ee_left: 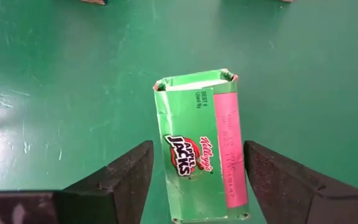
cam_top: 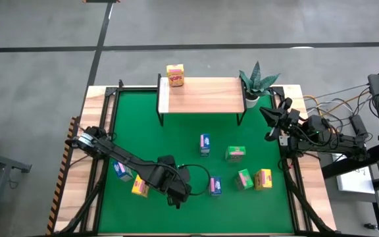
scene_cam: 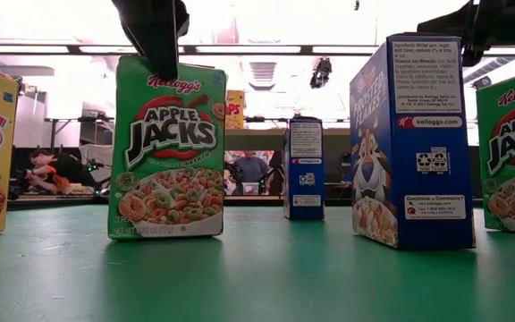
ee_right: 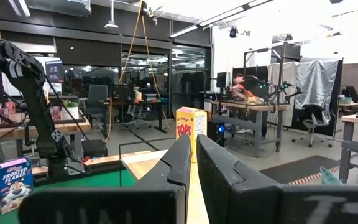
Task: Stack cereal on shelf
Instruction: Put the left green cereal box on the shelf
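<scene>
A green Apple Jacks cereal box (ee_left: 197, 149) stands upright on the green mat. My left gripper (ee_left: 199, 180) is open above it, pointing down, with one finger on each side of the box's top end. In the low view that gripper (scene_cam: 157, 40) hangs over the same box (scene_cam: 168, 148). The high view shows the gripper (cam_top: 176, 194) covering the box. The shelf (cam_top: 202, 87) stands at the far edge with one yellow box (cam_top: 175, 74) on its left end. My right gripper (ee_right: 192, 158) is shut and waits at the right, near the plant. My left gripper comes at the green box's top end (ee_left: 194, 84) from above, with a finger beside each broad side. I cannot tell whether the fingers touch the box. The box stands on the mat on its bottom end.
Other boxes stand on the mat: blue (cam_top: 204, 143), green (cam_top: 235, 153), green (cam_top: 244, 178), yellow (cam_top: 263, 178), blue (cam_top: 214, 185), blue (cam_top: 122, 171) and yellow (cam_top: 139, 187). A potted plant (cam_top: 255, 82) stands by the shelf's right end. People sit in the room behind.
</scene>
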Tool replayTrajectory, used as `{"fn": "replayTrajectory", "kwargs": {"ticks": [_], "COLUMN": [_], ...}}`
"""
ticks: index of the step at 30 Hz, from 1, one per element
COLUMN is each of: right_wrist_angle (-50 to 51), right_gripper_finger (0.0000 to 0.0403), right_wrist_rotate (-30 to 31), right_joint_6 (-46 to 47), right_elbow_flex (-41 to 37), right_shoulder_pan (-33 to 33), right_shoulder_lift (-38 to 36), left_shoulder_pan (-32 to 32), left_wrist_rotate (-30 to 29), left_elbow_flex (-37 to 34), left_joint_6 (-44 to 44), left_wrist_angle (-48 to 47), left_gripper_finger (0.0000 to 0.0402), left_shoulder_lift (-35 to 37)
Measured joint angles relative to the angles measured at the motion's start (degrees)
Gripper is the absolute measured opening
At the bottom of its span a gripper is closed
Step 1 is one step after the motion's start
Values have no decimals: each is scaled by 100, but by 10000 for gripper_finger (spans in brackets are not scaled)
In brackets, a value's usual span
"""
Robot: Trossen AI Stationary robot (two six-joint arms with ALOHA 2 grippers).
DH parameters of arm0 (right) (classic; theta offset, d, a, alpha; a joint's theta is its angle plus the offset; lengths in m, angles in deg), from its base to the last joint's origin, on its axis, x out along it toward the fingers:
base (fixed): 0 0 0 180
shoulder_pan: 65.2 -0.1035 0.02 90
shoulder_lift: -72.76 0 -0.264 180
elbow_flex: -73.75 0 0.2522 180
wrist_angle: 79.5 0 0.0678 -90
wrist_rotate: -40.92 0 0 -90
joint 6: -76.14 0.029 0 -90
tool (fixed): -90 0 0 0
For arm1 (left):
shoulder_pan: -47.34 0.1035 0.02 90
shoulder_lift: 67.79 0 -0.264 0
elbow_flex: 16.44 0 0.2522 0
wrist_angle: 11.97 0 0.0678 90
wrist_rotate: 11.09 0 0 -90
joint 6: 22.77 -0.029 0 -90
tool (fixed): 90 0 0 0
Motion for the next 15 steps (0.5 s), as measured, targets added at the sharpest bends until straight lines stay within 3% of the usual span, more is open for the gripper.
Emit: {"fn": "replayTrajectory", "kwargs": {"ticks": [15], "right_wrist_angle": [2], "right_gripper_finger": [18], "right_wrist_rotate": [0], "right_joint_6": [0], "right_elbow_flex": [0], "right_shoulder_pan": [0], "right_shoulder_lift": [0], "left_shoulder_pan": [0], "left_wrist_rotate": [57], "left_elbow_flex": [0], "left_joint_6": [-104], "left_wrist_angle": [81], "left_gripper_finger": [182], "left_shoulder_lift": [3]}}
